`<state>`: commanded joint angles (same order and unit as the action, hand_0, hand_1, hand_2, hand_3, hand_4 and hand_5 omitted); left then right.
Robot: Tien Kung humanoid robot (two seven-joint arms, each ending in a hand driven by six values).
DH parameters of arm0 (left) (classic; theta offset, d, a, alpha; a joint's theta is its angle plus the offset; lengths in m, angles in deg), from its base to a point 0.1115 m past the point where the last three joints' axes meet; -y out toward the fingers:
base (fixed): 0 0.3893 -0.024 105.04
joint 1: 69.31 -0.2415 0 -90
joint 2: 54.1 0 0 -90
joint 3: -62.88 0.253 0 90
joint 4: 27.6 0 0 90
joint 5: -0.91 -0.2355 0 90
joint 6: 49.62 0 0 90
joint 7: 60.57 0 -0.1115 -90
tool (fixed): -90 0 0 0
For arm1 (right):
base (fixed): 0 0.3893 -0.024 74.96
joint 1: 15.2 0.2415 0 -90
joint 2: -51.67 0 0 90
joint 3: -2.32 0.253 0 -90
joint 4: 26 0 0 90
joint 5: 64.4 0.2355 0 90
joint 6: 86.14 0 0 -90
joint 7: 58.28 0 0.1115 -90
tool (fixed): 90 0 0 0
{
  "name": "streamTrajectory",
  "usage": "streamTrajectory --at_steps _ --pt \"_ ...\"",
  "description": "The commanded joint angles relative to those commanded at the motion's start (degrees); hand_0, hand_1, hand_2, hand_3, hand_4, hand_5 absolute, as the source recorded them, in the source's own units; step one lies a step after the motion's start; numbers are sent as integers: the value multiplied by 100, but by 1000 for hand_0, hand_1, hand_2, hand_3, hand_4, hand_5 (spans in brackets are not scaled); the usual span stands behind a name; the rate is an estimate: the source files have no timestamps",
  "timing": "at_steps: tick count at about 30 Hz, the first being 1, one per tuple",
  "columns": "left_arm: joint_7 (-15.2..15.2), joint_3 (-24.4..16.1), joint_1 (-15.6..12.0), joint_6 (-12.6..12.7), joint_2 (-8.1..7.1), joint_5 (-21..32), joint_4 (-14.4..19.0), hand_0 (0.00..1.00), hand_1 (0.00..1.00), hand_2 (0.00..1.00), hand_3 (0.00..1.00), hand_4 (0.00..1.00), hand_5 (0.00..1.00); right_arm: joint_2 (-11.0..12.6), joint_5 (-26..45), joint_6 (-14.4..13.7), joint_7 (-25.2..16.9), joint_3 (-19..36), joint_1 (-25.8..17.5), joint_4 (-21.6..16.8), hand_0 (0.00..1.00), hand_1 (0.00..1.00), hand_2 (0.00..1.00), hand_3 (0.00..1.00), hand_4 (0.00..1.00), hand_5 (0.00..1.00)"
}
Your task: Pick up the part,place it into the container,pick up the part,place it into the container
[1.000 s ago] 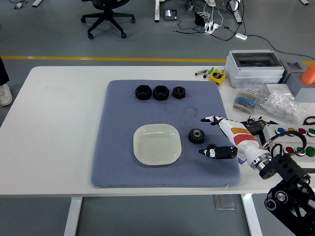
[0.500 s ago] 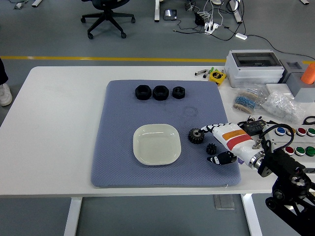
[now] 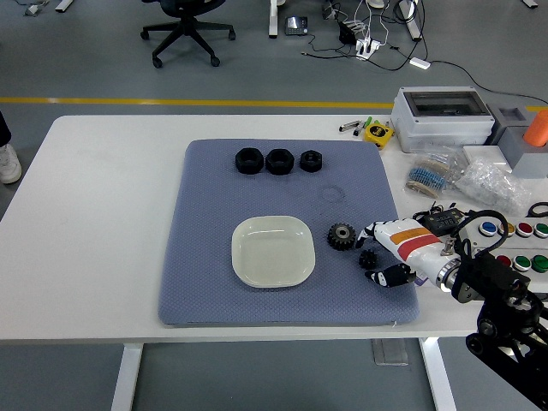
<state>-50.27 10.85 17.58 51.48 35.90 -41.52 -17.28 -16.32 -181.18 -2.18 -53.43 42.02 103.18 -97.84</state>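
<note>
A pale square dish [image 3: 272, 251] sits in the middle of a blue-grey mat [image 3: 214, 257]. A larger black gear [image 3: 342, 236] lies just right of the dish. A smaller black gear [image 3: 369, 258] lies lower right of it. My right hand [image 3: 374, 253], white with an orange stripe, reaches in from the right. Its fingers [image 3: 370, 231] curve over the small gear and its thumb [image 3: 383, 276] lies below it. The small gear rests on the mat between them, with gaps on both sides. The left arm is out of view.
Three black nuts [image 3: 279, 160] stand in a row at the mat's far edge. A grey box [image 3: 441, 120], bags of small parts [image 3: 479, 181], a yellow tape measure [image 3: 378, 133] and a button panel [image 3: 514, 244] crowd the table's right side.
My right hand has turned and lowered over the small gear. Its fingers and thumb have drawn closer around it. Both gears lie where they were.
</note>
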Motion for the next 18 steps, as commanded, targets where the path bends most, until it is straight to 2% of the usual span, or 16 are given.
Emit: streamTrajectory --at_steps 8,9,14,15,18 --pt "10 -89 -15 -5 0 -106 0 438 554 588 475 998 717 2 32 -1 9 4 36 132 593 639 663 565 731 238" --pt "16 -121 -17 -2 0 -140 0 435 553 587 475 998 718 8 38 20 8 9 35 143 572 602 624 555 741 217" --pt "34 -208 -29 2 0 -234 0 435 553 587 475 998 718 21 52 152 -9 11 35 150 572 602 624 555 741 217" --pt "35 -215 -30 2 0 -243 0 433 551 586 474 998 722 21 53 161 -11 15 35 148 526 541 566 529 740 203" --pt "34 -235 -30 -2 0 -270 0 433 551 586 474 998 722 31 72 174 -29 30 40 125 526 541 566 529 740 203"
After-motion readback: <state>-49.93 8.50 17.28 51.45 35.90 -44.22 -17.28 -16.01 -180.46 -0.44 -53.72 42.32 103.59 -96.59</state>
